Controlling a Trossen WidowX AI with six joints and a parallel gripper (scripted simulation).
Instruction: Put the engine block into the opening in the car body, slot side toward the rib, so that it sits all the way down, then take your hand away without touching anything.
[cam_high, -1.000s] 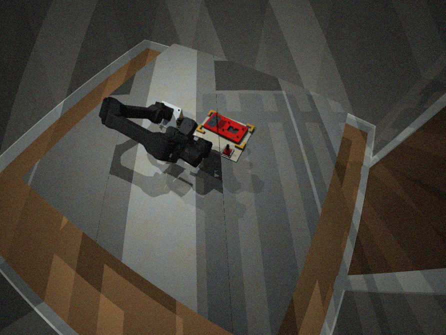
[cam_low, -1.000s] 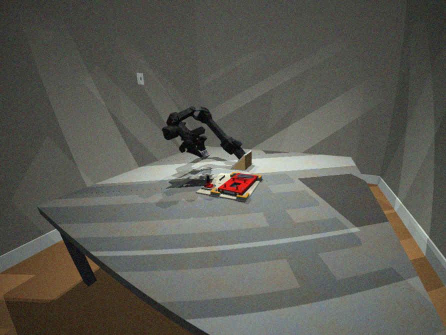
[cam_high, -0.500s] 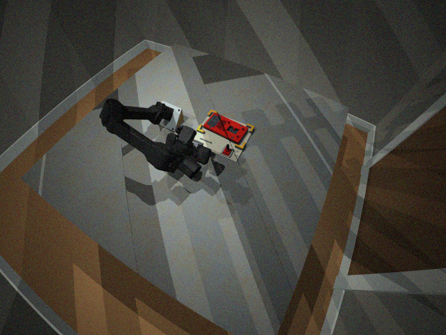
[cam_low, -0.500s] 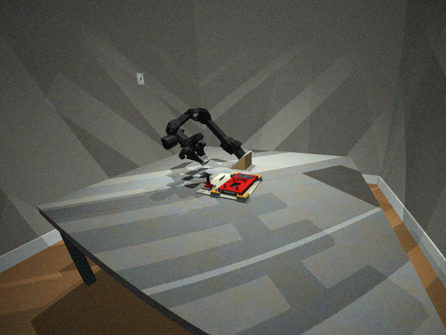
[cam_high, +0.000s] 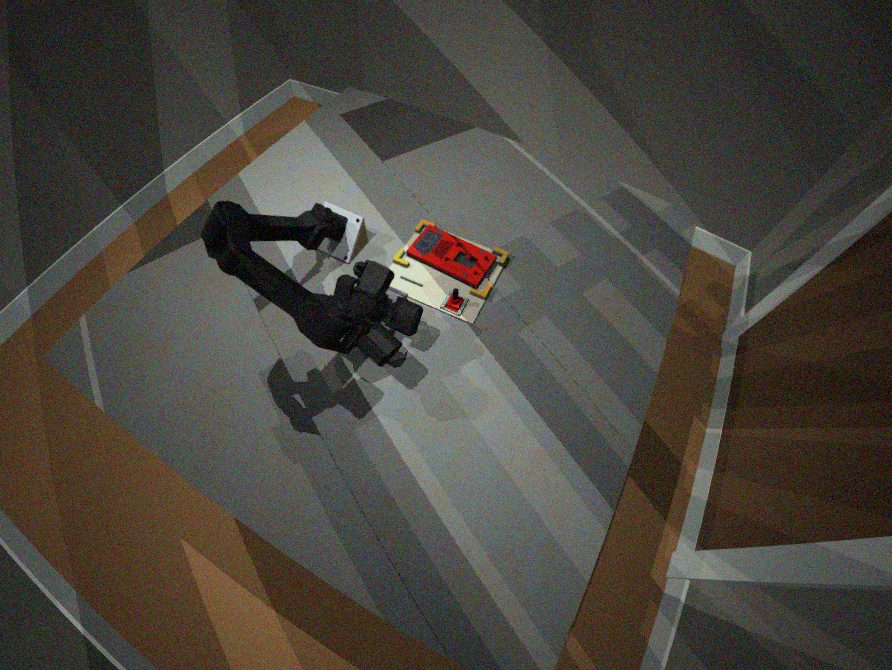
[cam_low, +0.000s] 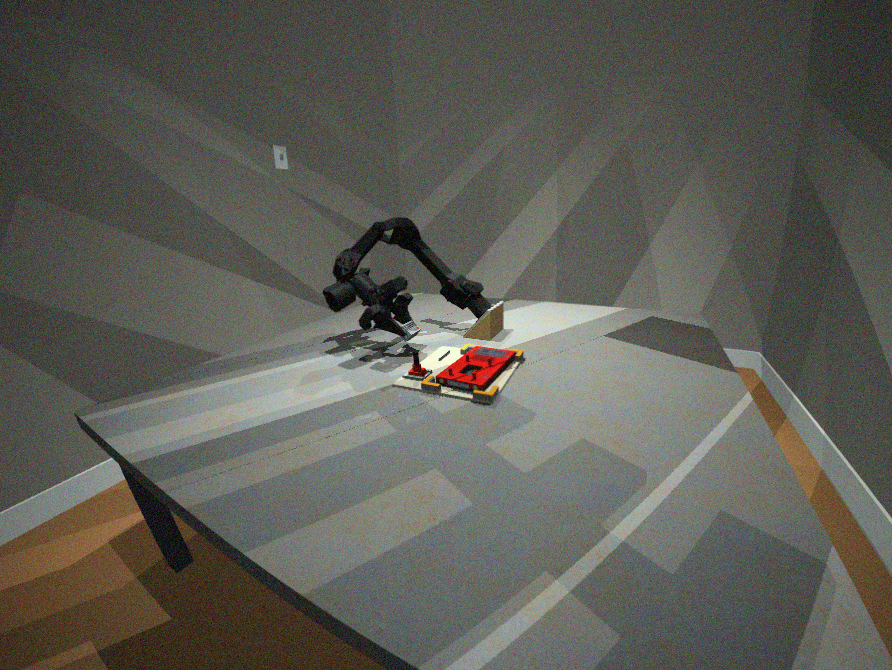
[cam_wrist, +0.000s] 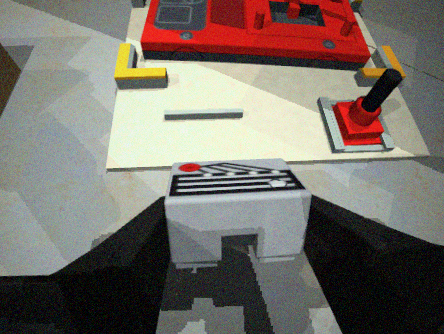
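Black parallel-jaw gripper partly open, fingers clamped on sides of light-grey engine block with black-striped top, red dot. Block raised above table, slot facing wrist camera. Ahead of gripper, beyond cream board's near edge: flat red car body, opening unfilled. Red, black-handled upright piece nearer gripper than car body.

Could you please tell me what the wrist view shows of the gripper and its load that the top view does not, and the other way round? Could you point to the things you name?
Only the wrist view: the grey engine block (cam_wrist: 237, 220) clamped between the fingers, with its striped top, red dot and lower notch.

Only the top view: the arm's bent upper links and its white mounting plate (cam_high: 352, 241).

Both: the gripper (cam_high: 405, 337) (cam_wrist: 232, 202), the red car body (cam_high: 432, 252) (cam_wrist: 255, 44) and the black-handled red part (cam_high: 453, 302) (cam_wrist: 357, 125).
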